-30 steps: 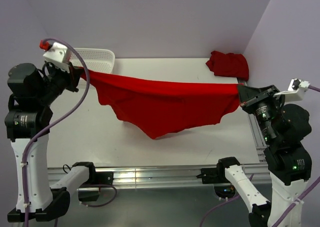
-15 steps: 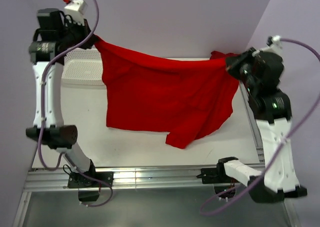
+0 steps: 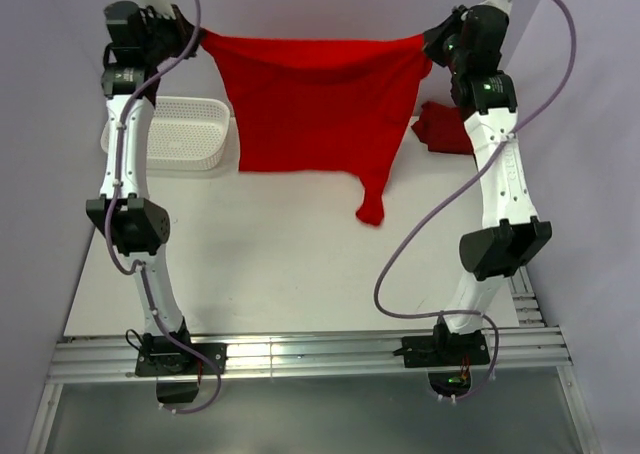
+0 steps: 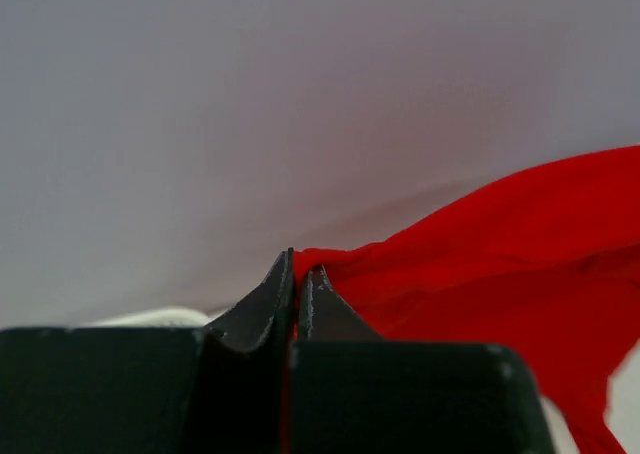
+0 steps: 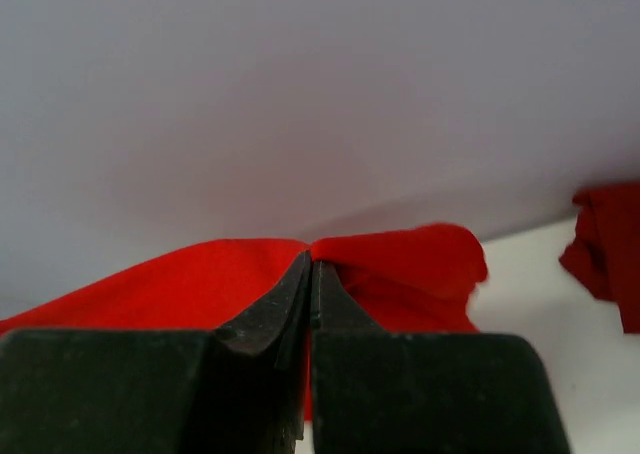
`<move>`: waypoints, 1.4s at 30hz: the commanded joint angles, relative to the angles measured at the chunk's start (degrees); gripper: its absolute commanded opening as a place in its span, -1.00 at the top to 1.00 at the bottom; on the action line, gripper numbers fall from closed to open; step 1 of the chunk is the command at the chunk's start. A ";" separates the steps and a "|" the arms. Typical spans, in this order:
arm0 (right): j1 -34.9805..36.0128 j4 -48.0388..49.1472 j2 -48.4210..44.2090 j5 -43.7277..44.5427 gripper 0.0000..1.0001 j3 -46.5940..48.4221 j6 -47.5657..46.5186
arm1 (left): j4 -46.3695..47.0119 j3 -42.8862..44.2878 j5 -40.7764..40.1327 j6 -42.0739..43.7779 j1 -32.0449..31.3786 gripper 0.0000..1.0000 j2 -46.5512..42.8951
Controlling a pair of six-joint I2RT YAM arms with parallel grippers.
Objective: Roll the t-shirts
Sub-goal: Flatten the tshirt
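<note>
Table (image 3: 300,264): white, boxed in by pale lilac walls; bare surface shows in front of the hanging cloth.
Left hand (image 3: 203,42): pinched shut on one top corner of the held t-shirt (image 3: 315,104), raised high near the back wall.
Right hand (image 3: 430,46): clamped on the opposite corner, level with the left (so the shirt hangs flat, I judge).
Shirt edges: top edge stretched between both hands; one lower tail dangles at right, and I cannot tell whether it touches the table.
Second t-shirt (image 3: 445,129): crumpled at the back right.
Basket (image 3: 180,134): white mesh, back left, beside the shirt's left edge.
Room: open table ahead for laying down; wall close behind.
</note>
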 commanded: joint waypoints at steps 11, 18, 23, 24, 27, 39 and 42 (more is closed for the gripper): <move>-2.66 10.76 -40.06 6.98 1.00 -51.51 6.93 | -7.65 -33.92 9.04 18.72 7.46 0.99 -25.06; -3.11 8.29 -46.95 6.02 1.00 -84.05 14.32 | -19.37 -67.70 -0.26 35.19 7.20 0.99 -30.51; -3.28 12.24 -40.90 4.34 1.00 -95.48 16.51 | -17.53 -81.70 -6.23 39.95 7.02 0.99 -28.68; -3.28 12.59 -40.01 4.52 1.00 -95.93 16.52 | -16.48 -83.11 -7.29 40.04 7.02 0.99 -27.80; -3.46 13.21 -37.81 5.05 1.00 -96.46 16.52 | -14.36 -86.37 -9.06 40.74 7.02 0.99 -26.40; -3.46 7.24 -42.01 6.72 1.00 -93.56 14.41 | -18.92 -87.95 -7.39 43.37 7.02 0.99 -30.85; -3.54 3.46 -45.62 8.30 1.00 -91.99 13.71 | -20.33 -87.78 -7.48 44.26 7.11 0.99 -33.51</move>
